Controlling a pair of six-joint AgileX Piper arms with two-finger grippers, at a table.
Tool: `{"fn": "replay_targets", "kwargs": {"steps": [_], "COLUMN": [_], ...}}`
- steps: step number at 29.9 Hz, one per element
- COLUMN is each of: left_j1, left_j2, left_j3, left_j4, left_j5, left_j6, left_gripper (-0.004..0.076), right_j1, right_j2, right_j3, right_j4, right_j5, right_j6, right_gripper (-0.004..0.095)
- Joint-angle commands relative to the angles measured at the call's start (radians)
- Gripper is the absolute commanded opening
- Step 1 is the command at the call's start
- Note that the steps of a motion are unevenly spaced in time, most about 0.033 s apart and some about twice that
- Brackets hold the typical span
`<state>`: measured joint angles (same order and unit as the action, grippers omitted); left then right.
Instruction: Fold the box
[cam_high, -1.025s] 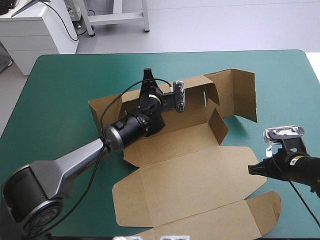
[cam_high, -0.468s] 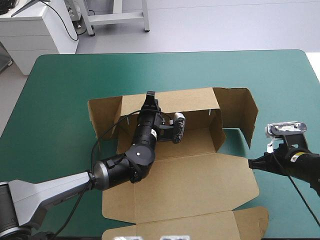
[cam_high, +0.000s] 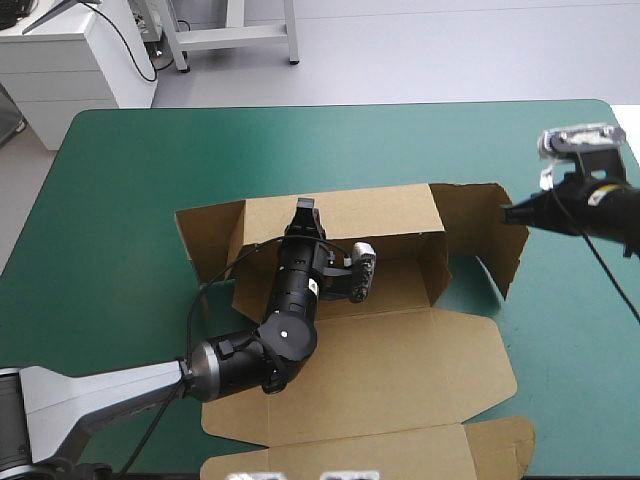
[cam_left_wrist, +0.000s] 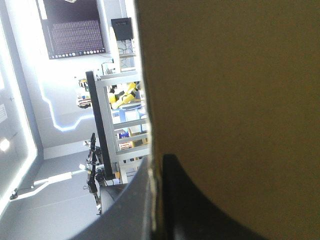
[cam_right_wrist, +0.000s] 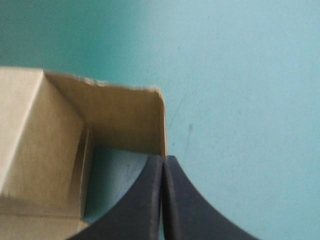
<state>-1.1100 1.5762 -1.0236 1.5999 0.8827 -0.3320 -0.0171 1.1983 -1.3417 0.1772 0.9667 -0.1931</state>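
Box (cam_high: 400, 360) on a table (cam_high: 130, 180), its back wall (cam_high: 385, 208) raised. The left gripper (cam_high: 305, 208) pinches that wall's top edge; the right gripper (cam_high: 505, 212), fingers (cam_right_wrist: 142, 202) pressed together, moves in the air near the right flap (cam_high: 497, 240).

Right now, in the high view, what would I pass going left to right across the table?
box's left flap → left gripper → right gripper
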Motion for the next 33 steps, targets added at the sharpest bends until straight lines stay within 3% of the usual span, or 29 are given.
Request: {"fn": "replay_targets", "kwargs": {"steps": [1,9,13,18,26,33], "left_j1": [-0.035,-0.037,-0.037,-0.037,-0.037,-0.037], "left_j2": [-0.038,-0.038,-0.038,-0.038,-0.038,-0.038], "left_j3": [-0.018,-0.018,-0.018,-0.018,-0.018,-0.018], "left_j4": [0.055,0.063,0.063,0.046,0.001,0.003], "left_j5": [-0.004,-0.004,-0.008,-0.008,-0.008,-0.008], "left_j6": [-0.002,-0.002,-0.002,-0.002,-0.002,-0.002], "left_gripper": [-0.0008,-0.0008,-0.0008,-0.0008,-0.0008,-0.0008], "right_j1": [-0.001,0.025,0.039,0.040,0.037,0.037], "right_j2": [0.123,0.398,0.481,0.522,0.422,0.233], "right_j3": [-0.207,-0.485,-0.501,-0.486,-0.296,-0.032], "right_j4": [0.008,0.008,0.011,0.073,0.113,0.161], "right_j5": [0.006,0.106,0.145,0.279,0.274,0.106], "right_j6": [-0.009,-0.018,-0.021,-0.079,-0.120,-0.159], "right_gripper": [-0.0005,-0.0005,-0.0005,-0.0006,-0.0006,-0.0006]}}
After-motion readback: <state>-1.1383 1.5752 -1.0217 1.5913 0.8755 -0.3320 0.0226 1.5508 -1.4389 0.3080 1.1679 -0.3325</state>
